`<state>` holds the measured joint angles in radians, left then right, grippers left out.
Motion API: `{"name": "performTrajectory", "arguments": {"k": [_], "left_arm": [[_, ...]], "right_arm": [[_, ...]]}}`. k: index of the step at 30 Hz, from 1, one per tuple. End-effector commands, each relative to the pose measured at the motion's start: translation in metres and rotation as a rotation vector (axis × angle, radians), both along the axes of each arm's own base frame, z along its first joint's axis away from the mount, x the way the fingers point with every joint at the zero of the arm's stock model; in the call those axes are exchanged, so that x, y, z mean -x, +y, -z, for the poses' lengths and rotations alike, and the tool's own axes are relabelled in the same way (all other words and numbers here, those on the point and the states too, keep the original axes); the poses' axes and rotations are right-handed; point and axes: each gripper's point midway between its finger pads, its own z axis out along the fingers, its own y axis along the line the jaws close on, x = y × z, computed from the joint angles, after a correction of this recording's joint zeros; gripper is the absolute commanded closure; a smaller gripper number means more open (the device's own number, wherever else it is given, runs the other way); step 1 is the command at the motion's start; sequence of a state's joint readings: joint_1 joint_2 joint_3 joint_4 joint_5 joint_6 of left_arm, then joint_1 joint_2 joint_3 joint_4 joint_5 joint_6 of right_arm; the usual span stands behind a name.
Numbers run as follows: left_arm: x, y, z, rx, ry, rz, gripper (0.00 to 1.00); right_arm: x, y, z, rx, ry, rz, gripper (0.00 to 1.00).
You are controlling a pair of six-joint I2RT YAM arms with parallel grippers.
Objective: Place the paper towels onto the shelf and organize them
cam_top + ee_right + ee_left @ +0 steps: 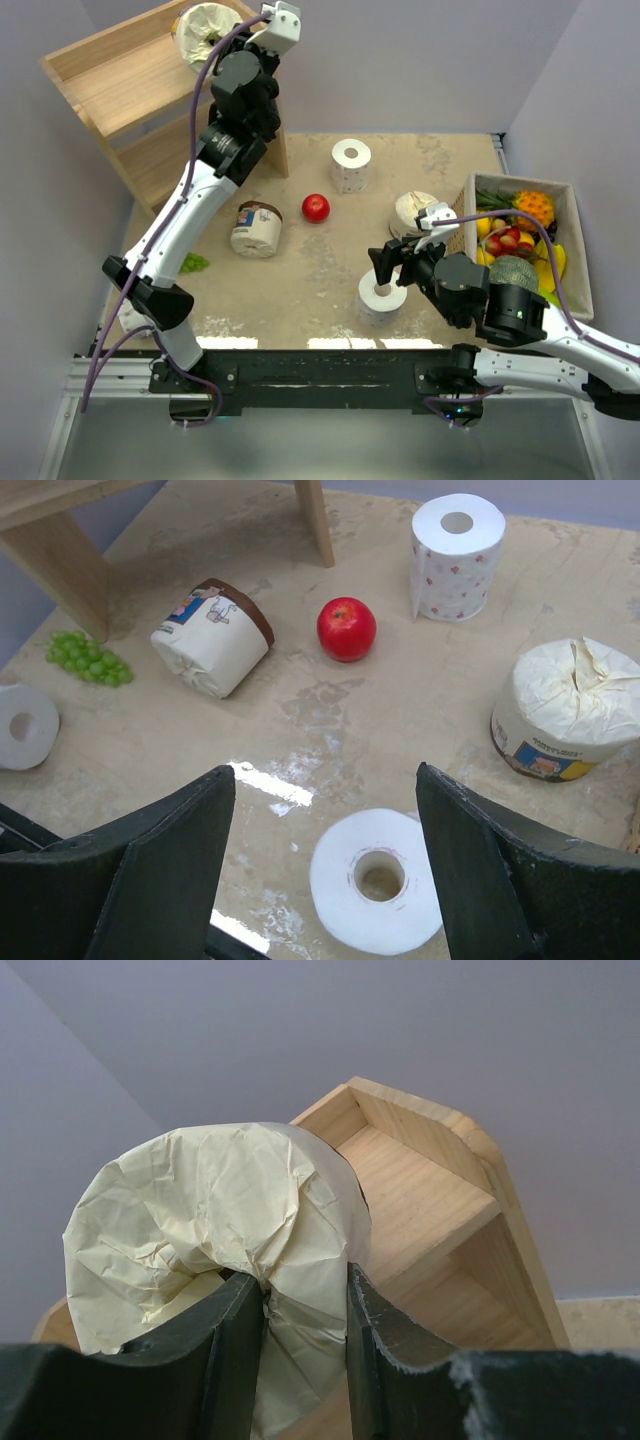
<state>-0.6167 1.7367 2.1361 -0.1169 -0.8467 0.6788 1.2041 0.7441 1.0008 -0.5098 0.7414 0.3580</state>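
Note:
My left gripper [305, 1280] is shut on the crumpled end of a cream-wrapped paper towel roll [210, 1210], held over the top tier of the wooden shelf [420, 1190]. From above, that roll [205, 30] hangs at the shelf [120, 90] top with the left gripper [232, 40] beside it. My right gripper [325, 775] is open above an upright bare white roll [375, 880], which lies between and below the fingers, apart from them. The top view has this gripper [395, 262] over that roll [382, 295] near the front edge.
On the table are a dotted white roll [351, 165], an upright wrapped roll [415, 212], a wrapped roll on its side [256, 230], a red apple [316, 208] and grapes [193, 263]. Another white roll [25, 740] lies far left. A fruit box [575, 215] stands right.

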Motion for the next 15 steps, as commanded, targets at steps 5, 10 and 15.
{"name": "performTrajectory", "arguments": {"k": [5,10,15], "left_arm": [[-0.004,0.004,-0.042,0.028,-0.151,0.035,0.64],[-0.01,0.01,-0.047,0.038,-0.185,0.039,0.6],[-0.017,0.015,-0.051,0.061,-0.208,0.06,0.57]], "right_arm": [[-0.001,-0.005,-0.026,-0.056,-0.026,0.019,0.23],[-0.001,-0.006,-0.028,-0.06,-0.028,0.022,0.23],[-0.001,-0.008,-0.03,-0.058,-0.029,0.031,0.23]]}}
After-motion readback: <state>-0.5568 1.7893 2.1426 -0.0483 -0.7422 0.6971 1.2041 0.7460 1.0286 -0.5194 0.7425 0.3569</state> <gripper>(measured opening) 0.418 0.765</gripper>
